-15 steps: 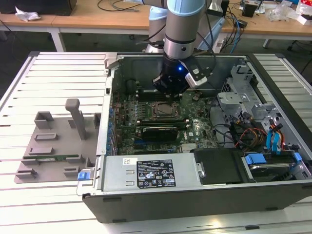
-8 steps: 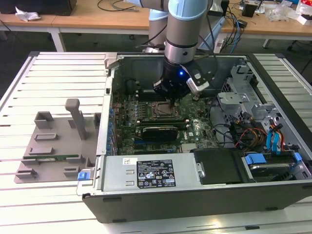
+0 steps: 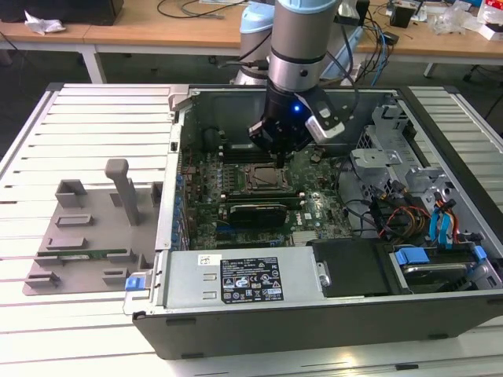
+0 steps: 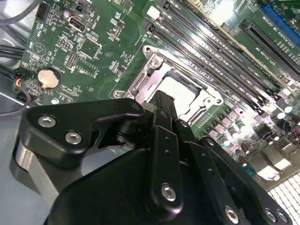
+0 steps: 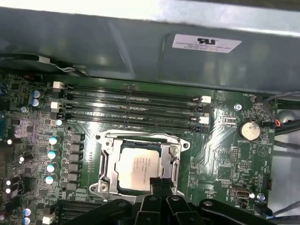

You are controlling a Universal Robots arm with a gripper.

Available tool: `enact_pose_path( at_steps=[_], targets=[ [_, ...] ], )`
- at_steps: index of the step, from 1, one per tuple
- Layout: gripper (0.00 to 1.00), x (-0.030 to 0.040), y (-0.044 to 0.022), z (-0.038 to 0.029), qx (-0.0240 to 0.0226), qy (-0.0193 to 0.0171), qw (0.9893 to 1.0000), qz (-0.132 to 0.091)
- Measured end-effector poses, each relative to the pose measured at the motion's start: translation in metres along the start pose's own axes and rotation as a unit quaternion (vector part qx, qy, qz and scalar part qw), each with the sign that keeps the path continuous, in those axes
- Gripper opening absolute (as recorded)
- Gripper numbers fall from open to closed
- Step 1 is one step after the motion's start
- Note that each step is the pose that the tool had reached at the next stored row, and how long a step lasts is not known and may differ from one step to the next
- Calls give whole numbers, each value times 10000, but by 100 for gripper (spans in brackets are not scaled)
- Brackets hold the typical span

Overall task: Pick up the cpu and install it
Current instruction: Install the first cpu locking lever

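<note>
The cpu [image 5: 137, 168] is a pale silver square lying flat inside the metal socket frame [image 5: 104, 161] on the green motherboard [image 3: 314, 208]; it also shows as a light patch [image 4: 178, 90] in the second wrist view. My gripper [image 3: 278, 159] hangs just above the socket [image 3: 263, 177] inside the open computer case. Its black fingertips [image 5: 159, 183] are drawn together at the cpu's edge, with nothing visible between them. The gripper's body [image 4: 159, 187] hides part of the socket in the second wrist view.
Memory slots [image 5: 131, 105] run beside the socket, next to the case wall [image 5: 140, 47]. A coin battery [image 5: 248, 130] sits nearby. The power supply [image 3: 236, 279] and drive cage [image 3: 409, 169] crowd the case. A grey fixture [image 3: 86, 236] with a green memory stick [image 3: 94, 253] lies at the exterior view's left.
</note>
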State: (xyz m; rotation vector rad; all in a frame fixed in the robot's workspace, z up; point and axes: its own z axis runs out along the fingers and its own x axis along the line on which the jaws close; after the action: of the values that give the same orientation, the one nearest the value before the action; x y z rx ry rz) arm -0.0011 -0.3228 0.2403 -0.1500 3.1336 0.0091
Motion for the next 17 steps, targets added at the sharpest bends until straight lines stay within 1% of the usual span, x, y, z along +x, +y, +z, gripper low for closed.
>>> enact_pose_path(
  at_steps=[3, 5, 6, 10, 13, 17],
  targets=[
    [11, 0, -1, -58, 0, 0, 10000, 0],
    [11, 0, -1, -123, 0, 0, 10000, 0],
    [11, -1, -1, -181, 0, 0, 10000, 0],
    [11, -1, 0, -323, 0, 0, 10000, 0],
    [11, -2, 1, -395, 0, 0, 10000, 0],
    [11, -2, 1, -440, 0, 0, 10000, 0]
  ],
)
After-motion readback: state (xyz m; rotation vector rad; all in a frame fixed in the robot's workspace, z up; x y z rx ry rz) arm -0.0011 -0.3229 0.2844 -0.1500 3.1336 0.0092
